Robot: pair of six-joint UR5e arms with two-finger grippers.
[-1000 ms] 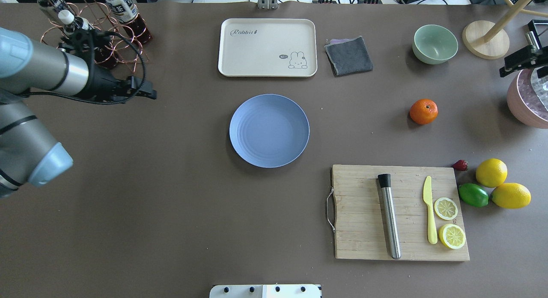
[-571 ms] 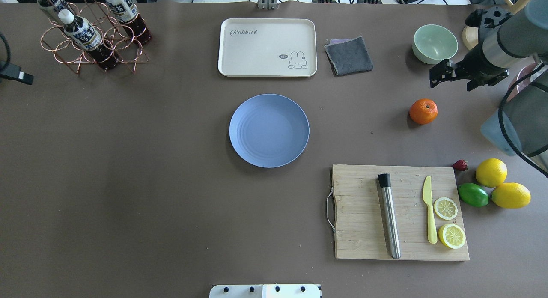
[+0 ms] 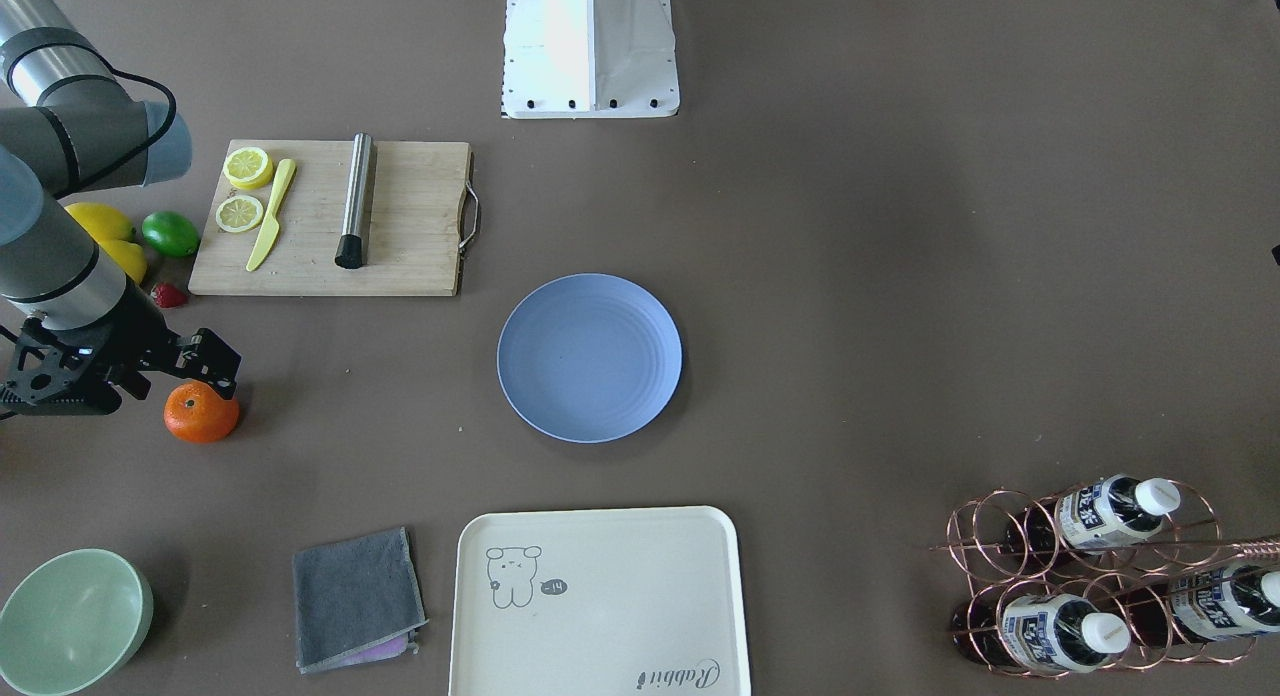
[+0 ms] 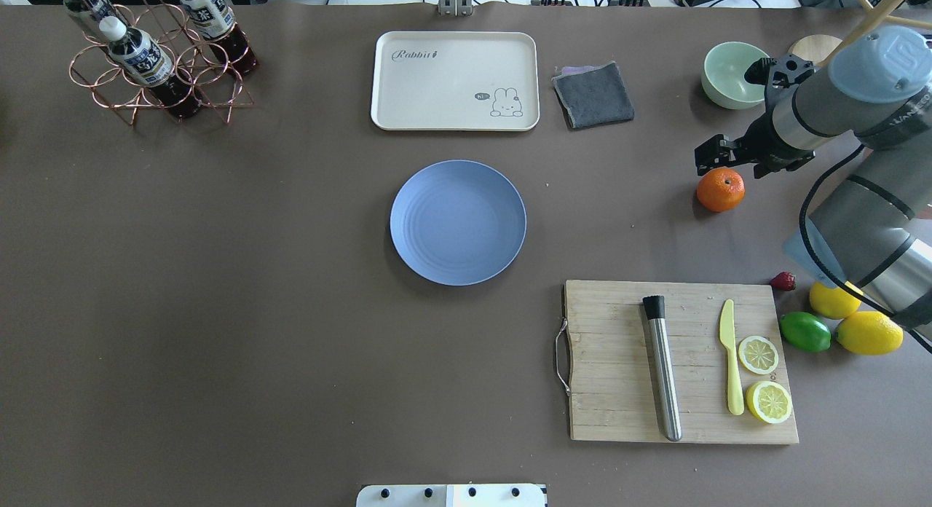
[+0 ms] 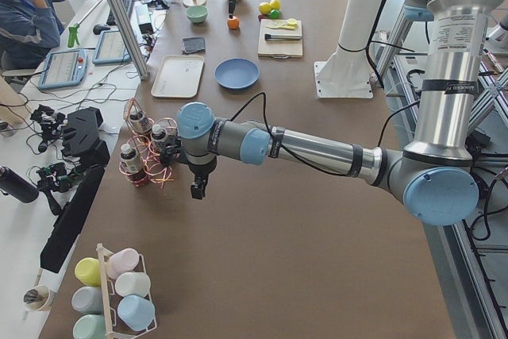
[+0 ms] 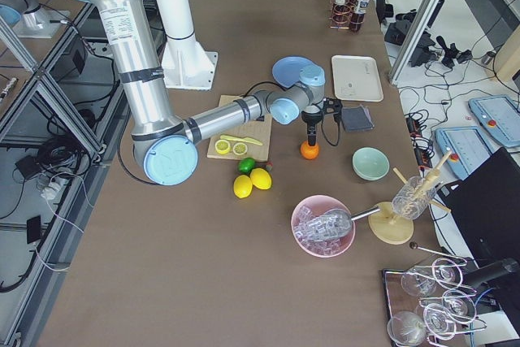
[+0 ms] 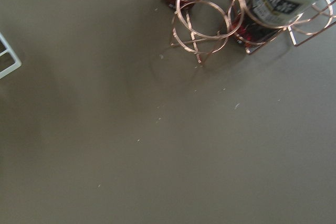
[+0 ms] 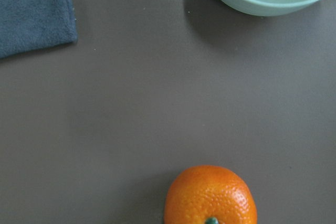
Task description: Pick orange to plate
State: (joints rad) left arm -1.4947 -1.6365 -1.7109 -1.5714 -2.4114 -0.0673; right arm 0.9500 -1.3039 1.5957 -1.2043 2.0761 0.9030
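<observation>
Brown tabletop (image 4: 218, 310): bowl (image 4: 728, 77), cloth (image 4: 593, 95) (near orange (image 4: 720, 190))

I'm running this rig in a robotics lab, not a kitchen. Two industrial arms, the left arm (image 5: 317, 148) and the right arm (image 6: 227, 115), reach over a brown-covered surface (image 4: 218, 347), and a white pedestal (image 3: 588, 46) stands at its edge. Aluminium frame posts (image 5: 121, 17) rise beside it. Along one side a person (image 5: 32, 1) in blue sits at a desk with a keyboard (image 5: 125, 1). Teach pendants (image 5: 62, 67) lie there among loose cables (image 5: 75, 97). The household things read as props, laid well apart: the plate (image 4: 457, 222), the orange (image 4: 720, 189), a cutting board (image 4: 681, 361) with lemon slices, a tray (image 4: 455, 81).
</observation>
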